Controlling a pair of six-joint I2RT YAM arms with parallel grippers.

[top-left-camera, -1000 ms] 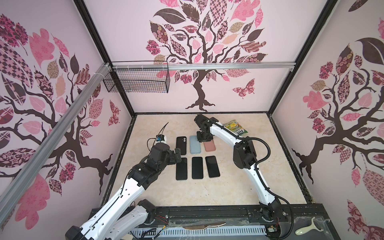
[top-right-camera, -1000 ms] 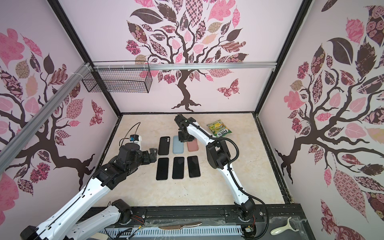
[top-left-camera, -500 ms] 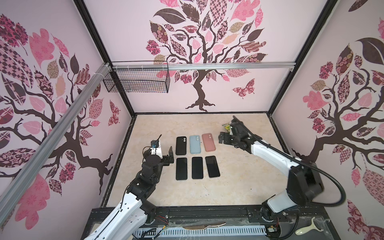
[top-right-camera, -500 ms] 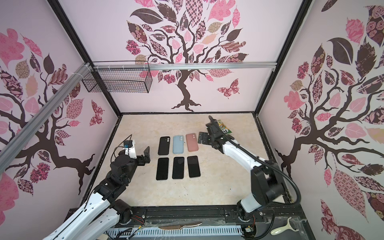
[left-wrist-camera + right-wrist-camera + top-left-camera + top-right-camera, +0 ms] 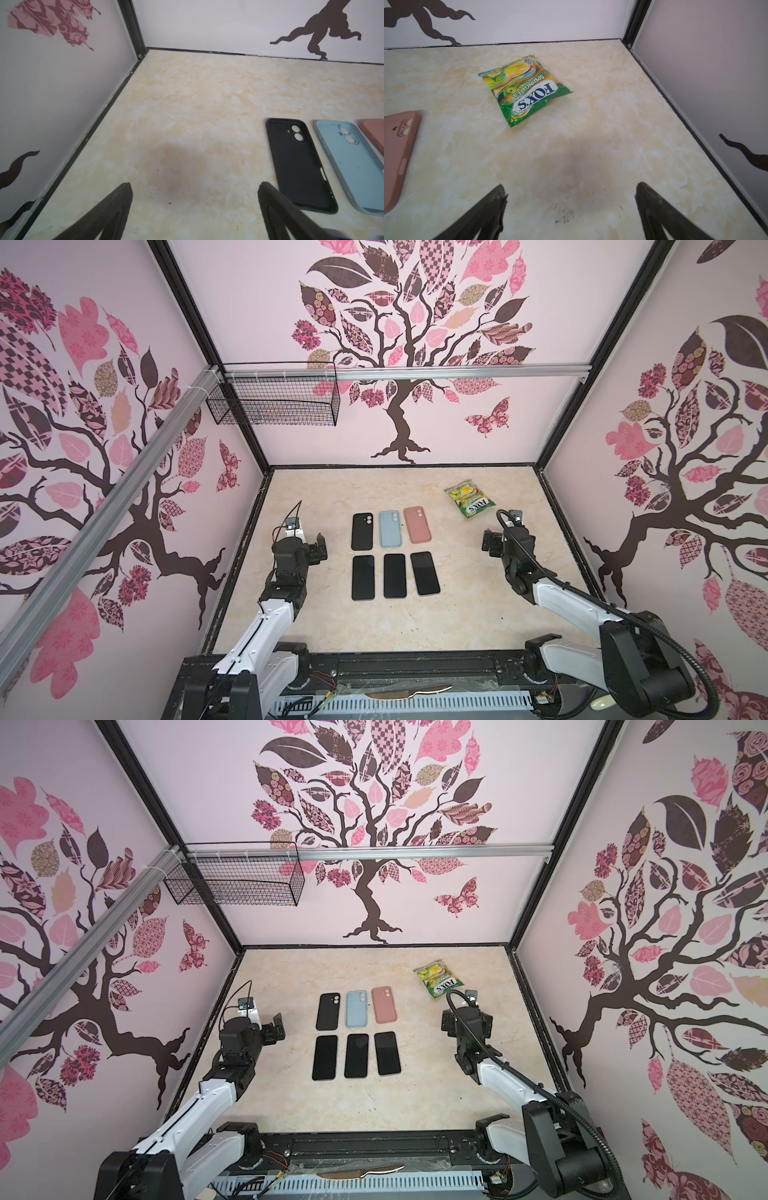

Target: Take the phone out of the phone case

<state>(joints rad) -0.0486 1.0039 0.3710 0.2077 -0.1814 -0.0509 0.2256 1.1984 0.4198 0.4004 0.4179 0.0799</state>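
Left gripper: jaws wide apart and holding nothing, above bare table at the left, apart from the black case; in both top views its fingers are small and partly hidden behind the wrist.
Black case: far row, left; lies flat and empty, the table showing through its lens holes.
Blue case: far row, middle, just beside the black one; its near end is cut off in the left wrist view.
Pink case: far row, right; both wrist views show only a slice of it.
Left phone, middle phone, right phone: near row, out of the cases, one near each case; screens dark, make unreadable; only the far edges of the left and middle ones show in the left wrist view.
Candy bag: far right, flat, well apart from the cases.
Right gripper: jaws spread and holding nothing, over bare table near the bag; only the fingertips show.
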